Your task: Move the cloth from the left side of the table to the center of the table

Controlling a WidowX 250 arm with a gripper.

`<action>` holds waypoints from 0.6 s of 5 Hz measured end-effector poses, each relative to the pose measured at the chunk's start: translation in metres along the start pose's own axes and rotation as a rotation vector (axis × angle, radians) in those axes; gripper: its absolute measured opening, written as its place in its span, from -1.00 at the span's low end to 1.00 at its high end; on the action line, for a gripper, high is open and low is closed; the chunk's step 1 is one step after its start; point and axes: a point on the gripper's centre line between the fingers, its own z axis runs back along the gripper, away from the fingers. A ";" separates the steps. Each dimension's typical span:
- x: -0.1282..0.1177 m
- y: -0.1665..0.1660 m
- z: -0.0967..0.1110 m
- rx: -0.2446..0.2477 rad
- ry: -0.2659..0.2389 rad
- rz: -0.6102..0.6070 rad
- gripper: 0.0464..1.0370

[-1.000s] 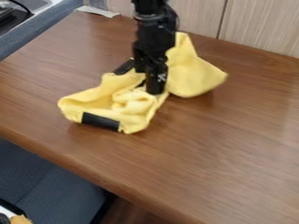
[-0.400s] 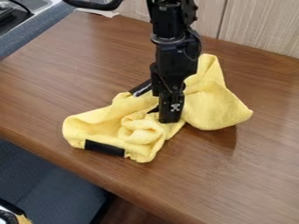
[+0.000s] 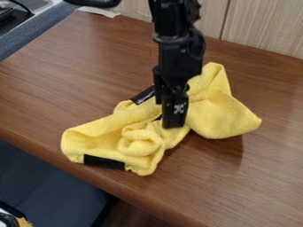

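The black gripper (image 3: 172, 122) hangs down from the top edge over the middle of the table (image 3: 254, 186), its tip pressed into the yellow cloth (image 3: 219, 113). Crumpled, the cloth spreads to both sides of the gripper: a folded part with black patches lies on the table at the lower left, and a bulging flap stands up a little at the right, casting a shadow. Folds of cloth gather around the gripper's tip and hide what lies between its fingers.
A light wood-panelled wall (image 3: 260, 26) runs behind the table. At the upper left is a blue-grey edge (image 3: 35, 33) beside a stove or sink. A dark blue surface (image 3: 47, 186) lies below the table's front edge at the lower left.
The gripper has moved down the view and somewhat right, and the yellow cloth has come along with it, its right flap shifting farthest.
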 end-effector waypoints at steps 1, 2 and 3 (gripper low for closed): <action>0.003 0.005 0.024 0.031 -0.040 0.005 0.92; 0.002 0.006 0.044 0.052 -0.083 0.014 0.92; -0.003 0.004 0.065 0.078 -0.122 0.022 0.92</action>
